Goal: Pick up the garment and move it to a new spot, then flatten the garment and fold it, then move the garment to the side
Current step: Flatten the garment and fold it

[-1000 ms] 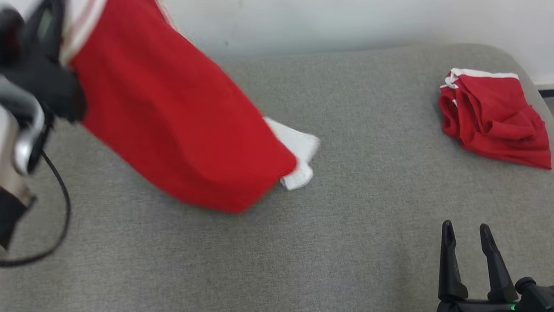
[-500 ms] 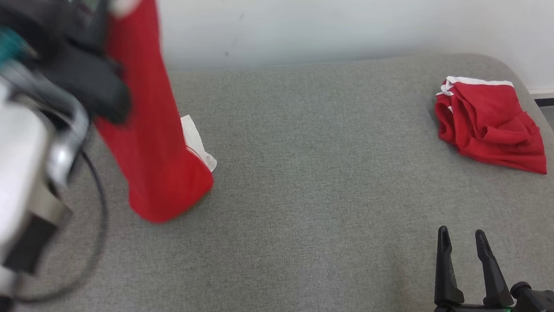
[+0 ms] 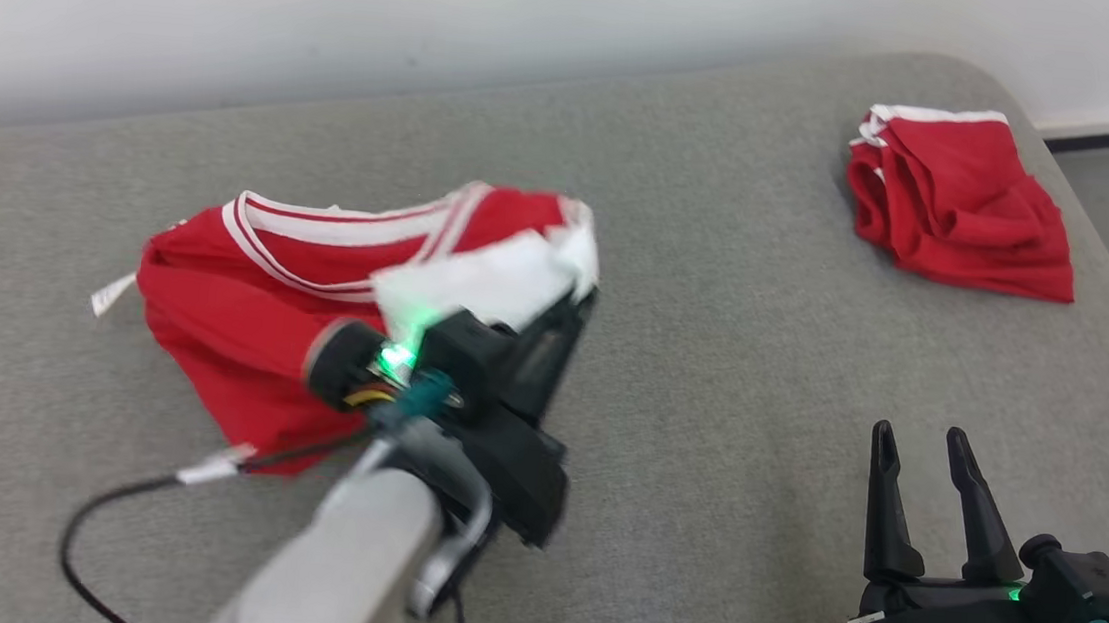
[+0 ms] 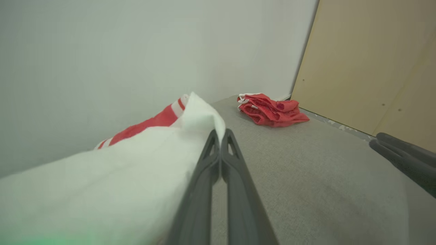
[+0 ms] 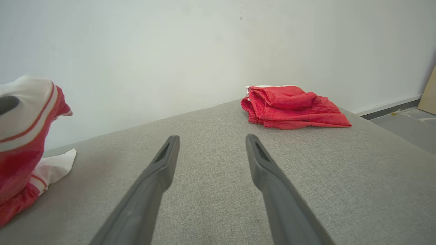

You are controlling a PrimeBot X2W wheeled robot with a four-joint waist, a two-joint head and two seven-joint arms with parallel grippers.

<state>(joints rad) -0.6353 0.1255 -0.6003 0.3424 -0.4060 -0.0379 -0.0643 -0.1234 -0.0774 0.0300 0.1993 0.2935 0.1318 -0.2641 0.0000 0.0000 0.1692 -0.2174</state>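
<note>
At nine o'clock in the head view, the small white tag [image 3: 111, 293] poked out from the garment [image 3: 231, 333]. The garment itself lay bunched on the grey cushion [image 3: 703, 445], red body crumpled, striped neckline up, no lettering on show. Just right of it, the left gripper [image 3: 583, 302] angled up from six o'clock, fingers clenched together with the white shoulder panel [image 3: 476, 290] caught at their tips, so that corner was held well up above the cushion. By the look of it, the carry to a new spot was at its end and flattening was the step about to open. The next move called for drawing that shoulder out sideways. It also needed a second hold on the far shoulder or the hem, because one pinch alone would only drag the bundle. The arm's black cable [image 3: 94, 522] trailed at seven o'clock beside the near hem, a possible snag. Further right, at five o'clock, the right gripper [image 3: 917, 434] hung over bare cushion with fingers spread wide and nothing between them, well apart from the garment. At two o'clock, near the pale wall [image 3: 340, 12], the other red bundle [image 3: 959, 221] sat at the cushion's far corner. It was clear of the spreading room, but it took up that side and was an easy lookalike to grab by mistake.
</note>
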